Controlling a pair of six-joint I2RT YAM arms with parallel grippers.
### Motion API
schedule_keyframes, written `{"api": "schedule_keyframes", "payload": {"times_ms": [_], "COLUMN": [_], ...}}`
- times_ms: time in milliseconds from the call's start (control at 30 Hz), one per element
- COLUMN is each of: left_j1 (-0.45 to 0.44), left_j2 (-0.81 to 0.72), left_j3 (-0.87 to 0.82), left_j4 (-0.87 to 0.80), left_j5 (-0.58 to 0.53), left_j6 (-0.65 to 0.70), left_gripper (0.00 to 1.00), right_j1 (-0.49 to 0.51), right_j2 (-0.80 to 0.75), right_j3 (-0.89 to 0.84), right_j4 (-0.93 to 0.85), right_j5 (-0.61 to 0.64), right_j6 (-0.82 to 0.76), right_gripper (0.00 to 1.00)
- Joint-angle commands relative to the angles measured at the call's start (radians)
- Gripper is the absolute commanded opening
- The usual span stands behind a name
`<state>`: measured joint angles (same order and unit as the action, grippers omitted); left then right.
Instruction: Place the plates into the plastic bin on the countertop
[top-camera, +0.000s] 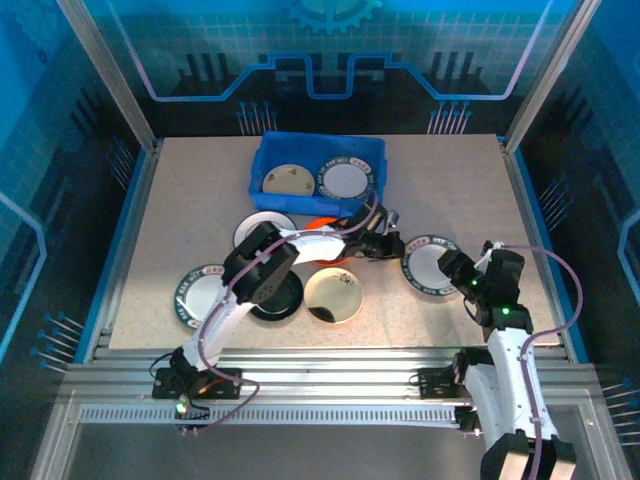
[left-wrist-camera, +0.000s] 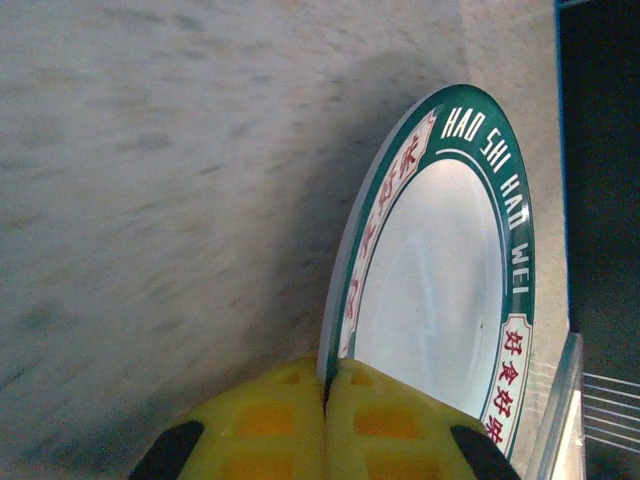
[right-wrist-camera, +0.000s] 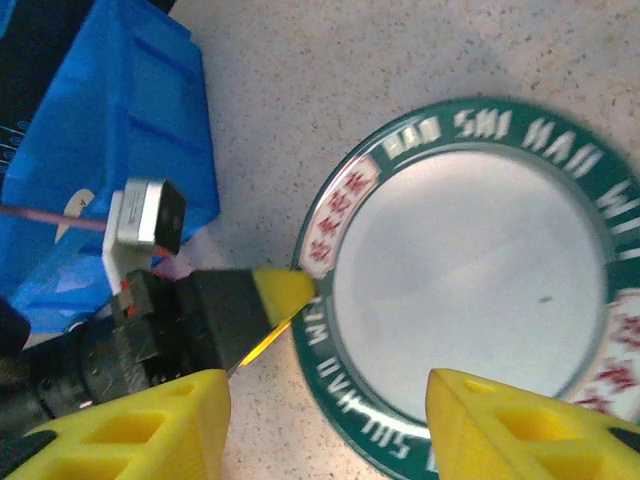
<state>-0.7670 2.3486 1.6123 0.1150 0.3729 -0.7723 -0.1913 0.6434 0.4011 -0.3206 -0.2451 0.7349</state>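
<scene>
Left pincer (left-wrist-camera: 327, 385) pinching green-rimmed plate (left-wrist-camera: 440, 280) at its 9 o'clock rim, likely for lifting. Right pincer (right-wrist-camera: 325, 405) half-wide, empty, hovering above.

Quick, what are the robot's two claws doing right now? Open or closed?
Left gripper: shut on the rim of the green-rimmed plate.
Right gripper: open, holding nothing, poised over the same plate.

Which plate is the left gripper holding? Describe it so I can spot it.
From the blue bin at the back, come forward and right. It is the rightmost plate, white with a green lettered rim, the only one pinched at its edge by the left gripper.
</scene>
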Motion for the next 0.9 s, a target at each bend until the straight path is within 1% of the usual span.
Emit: {"api": "schedule_keyframes", "payload": {"times_ms": [0,100,233,333,400,633,767,867], "left_j1": [0.050,0.069,0.081,0.086,0.089,0.094,0.094,0.094], "left_j2": [-0.136,-0.225,-0.325,-0.392,-0.420,-0.516,-0.539,-0.548], "left_j3": [-0.068,-0.126,-0.199,-0.260,-0.272,-0.327,-0.330,-0.334], "left_j4": [-0.019,-0.047,-0.059,-0.033,-0.035,-0.017,-0.018,0.001], "left_j5": [-0.106,-0.114,-0.091,-0.071,-0.035,0.038,0.064,0.090], "left_j6": [0.028,0.054,0.065,0.054,0.047,0.028,0.031,0.016], "left_gripper": [0.00,0.00,0.00,0.00,0.00,0.00,0.00,0.00], "right_j1": [-0.019,-0.019,-0.019,-0.021,-0.019,-0.019,-0.018,-0.019], "right_j2": [-0.025,-0.027,-0.018,0.019,0.052,0.158,0.188,0.221], "right_j3": [0.032,0.042,0.059,0.069,0.076,0.070,0.080,0.103], "right_j4": [0.021,0.031,0.026,0.050,0.074,0.181,0.194,0.164], "right_j5": [0.011,0.022,0.038,0.000,-0.043,-0.157,-0.186,-0.203], "right_j6": [-0.008,-0.006,-0.015,-0.024,-0.028,-0.002,-0.040,-0.076], "right_gripper": [0.55,0.55,0.57,0.60,0.62,0.62,0.62,0.62]}}
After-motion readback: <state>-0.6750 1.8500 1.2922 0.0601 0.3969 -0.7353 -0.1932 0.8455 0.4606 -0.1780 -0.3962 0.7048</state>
